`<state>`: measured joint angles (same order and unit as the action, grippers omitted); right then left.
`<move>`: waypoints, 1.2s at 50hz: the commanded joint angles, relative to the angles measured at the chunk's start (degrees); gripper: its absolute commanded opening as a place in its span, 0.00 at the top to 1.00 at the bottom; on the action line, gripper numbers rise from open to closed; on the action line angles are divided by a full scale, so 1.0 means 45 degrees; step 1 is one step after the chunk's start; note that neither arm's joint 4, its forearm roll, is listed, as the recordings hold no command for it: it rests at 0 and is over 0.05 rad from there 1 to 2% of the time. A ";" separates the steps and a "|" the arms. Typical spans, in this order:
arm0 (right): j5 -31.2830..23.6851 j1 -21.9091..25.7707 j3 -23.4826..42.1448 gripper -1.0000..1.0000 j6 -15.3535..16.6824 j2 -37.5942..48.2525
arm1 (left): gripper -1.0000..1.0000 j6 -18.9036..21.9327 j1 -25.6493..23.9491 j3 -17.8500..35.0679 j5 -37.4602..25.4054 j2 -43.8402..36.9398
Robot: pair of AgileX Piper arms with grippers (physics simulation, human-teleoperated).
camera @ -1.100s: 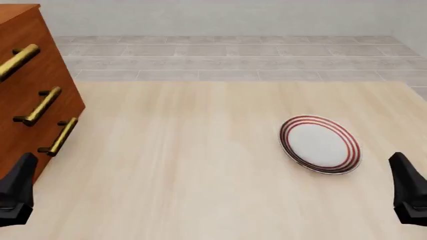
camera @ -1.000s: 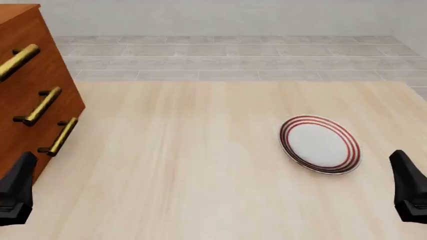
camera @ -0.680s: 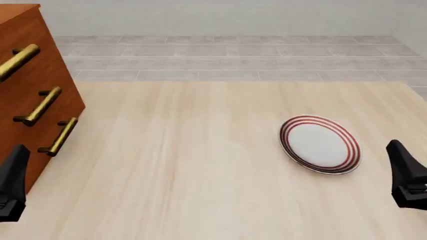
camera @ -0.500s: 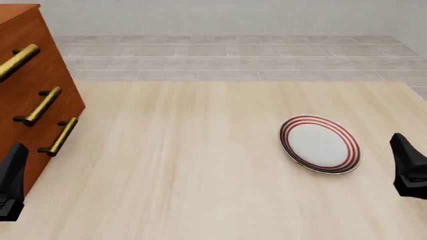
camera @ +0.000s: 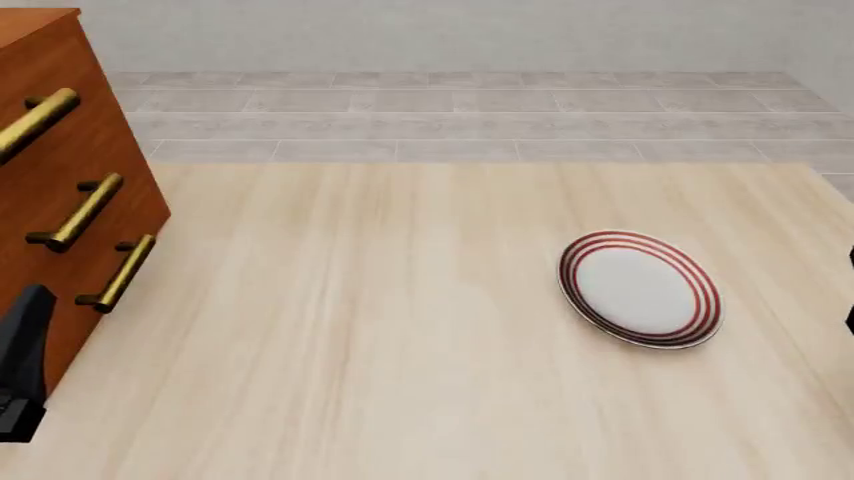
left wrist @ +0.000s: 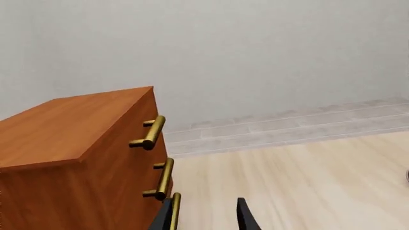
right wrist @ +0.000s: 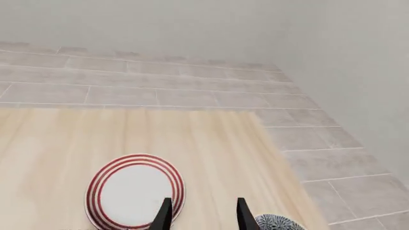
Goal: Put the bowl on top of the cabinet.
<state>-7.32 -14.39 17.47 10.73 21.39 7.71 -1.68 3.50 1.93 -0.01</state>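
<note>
Only a small patch of the bowl shows, dark-and-white patterned, in the right wrist view just beside one finger of my right gripper, near the table's right edge. That gripper is open with nothing between its fingers. The front view does not show the bowl, and the right gripper is just a dark sliver at that view's right edge. The reddish-brown cabinet with brass bar handles stands at the far left. My left gripper is open and empty, close to the cabinet's front low corner, and shows in the front view as the left gripper.
A flat white plate with red rings lies on the right half of the pale wooden table; the plate sits just ahead of the right gripper. Beyond the table is a grey tiled floor and a wall.
</note>
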 commanded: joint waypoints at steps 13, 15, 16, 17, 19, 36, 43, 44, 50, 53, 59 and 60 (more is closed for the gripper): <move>-0.2455 -0.2320 0.1784 0.00 0.1051 0.0589 | 0.00 0.0164 -0.0254 -0.0383 0.0308 -0.0004; -0.2823 -0.2318 0.1924 0.00 0.1045 0.0582 | 0.00 0.0158 -0.0292 -0.0410 0.0310 -0.0005; -0.2997 -0.2399 0.1991 0.00 0.1102 0.0559 | 0.00 0.0159 -0.0328 -0.0436 0.0313 -0.0006; -0.3001 -0.2399 0.1992 0.00 0.1102 0.0557 | 0.00 0.0159 -0.0328 -0.0436 0.0314 -0.0006; -0.3229 -0.2470 0.2071 0.00 0.0997 0.0592 | 0.00 0.0167 -0.0336 -0.0465 0.0333 0.0001; -0.4120 -0.3813 0.2468 0.00 0.1954 0.0774 | 0.00 0.0162 -0.0473 -0.0595 0.0405 -0.0001; -0.2767 -0.4686 0.1906 0.00 0.2516 0.2018 | 0.00 0.0109 -0.0482 -0.0624 0.0380 -0.0003; -0.2755 -0.4680 0.1938 0.00 0.2430 0.2030 | 0.00 0.0132 -0.0492 -0.0633 0.0391 -0.0003; -0.1683 -0.4881 0.1514 0.00 0.2062 0.3106 | 0.00 0.0004 -0.0454 -0.0535 0.0337 -0.0004; -0.1266 -0.5077 0.1406 0.00 0.1898 0.3814 | 0.00 0.0062 -0.0482 -0.0558 0.0373 -0.0003; -0.0507 -0.5885 0.1451 0.00 0.2522 0.4848 | 0.00 0.0150 -0.0454 -0.0666 0.0422 -0.0005; -0.0379 -0.6050 0.1467 0.00 0.2639 0.5055 | 0.00 0.0149 -0.0455 -0.0671 0.0411 -0.0006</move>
<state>-14.14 -37.37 24.76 20.64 37.21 8.18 -3.76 0.78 3.68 -0.03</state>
